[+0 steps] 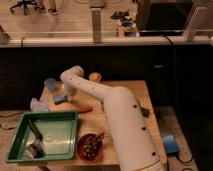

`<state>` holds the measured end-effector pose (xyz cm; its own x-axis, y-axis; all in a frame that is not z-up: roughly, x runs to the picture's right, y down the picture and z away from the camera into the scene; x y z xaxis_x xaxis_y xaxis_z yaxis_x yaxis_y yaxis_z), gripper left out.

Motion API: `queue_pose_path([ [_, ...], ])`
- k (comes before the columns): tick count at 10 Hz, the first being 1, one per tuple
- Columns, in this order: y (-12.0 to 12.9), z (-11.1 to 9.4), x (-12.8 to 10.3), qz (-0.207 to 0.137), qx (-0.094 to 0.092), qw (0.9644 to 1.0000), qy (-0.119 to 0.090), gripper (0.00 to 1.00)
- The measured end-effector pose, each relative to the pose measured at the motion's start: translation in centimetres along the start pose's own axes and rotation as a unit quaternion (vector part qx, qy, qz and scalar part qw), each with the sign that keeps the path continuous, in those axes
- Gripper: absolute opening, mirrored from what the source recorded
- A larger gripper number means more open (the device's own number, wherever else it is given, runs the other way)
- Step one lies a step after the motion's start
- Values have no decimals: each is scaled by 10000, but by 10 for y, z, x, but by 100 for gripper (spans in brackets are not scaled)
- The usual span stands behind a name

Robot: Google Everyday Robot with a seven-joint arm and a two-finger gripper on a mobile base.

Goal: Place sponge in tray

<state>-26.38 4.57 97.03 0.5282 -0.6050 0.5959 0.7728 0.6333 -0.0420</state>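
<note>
Camera view: white arm (pixel 120 117) rises from lower right, bends at elbow above worktop (pixel 134 95), drops toward back-left corner. Claw (pixel 67 95) at arm's end, low over worktop, largely hidden by wrist; wide or narrow, cannot tell. Blue sponge (pixel 59 99) on worktop just beside claw, possibly touching; contact unclear. Green tray (pixel 57 135) front left, apart from sponge, dark tool (pixel 35 131) inside. Bowl (pixel 90 146) right of tray, edge clear of arm. Orange item (pixel 83 107) between sponge and tray, shape hard to make out.
</note>
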Motion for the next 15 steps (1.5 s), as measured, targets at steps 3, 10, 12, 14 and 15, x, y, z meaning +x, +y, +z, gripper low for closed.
queue_pose_path([
  [3,-7,1,-10,-190,-89,9997,-89,0],
  [10,-5,5,-13,-279,-138,9990,-336,0],
  [12,-6,4,-11,-251,99,9982,-527,0],
  [14,-16,-16,-2,-267,426,9967,-640,0],
  [15,-21,-32,4,-285,578,9960,-625,0],
])
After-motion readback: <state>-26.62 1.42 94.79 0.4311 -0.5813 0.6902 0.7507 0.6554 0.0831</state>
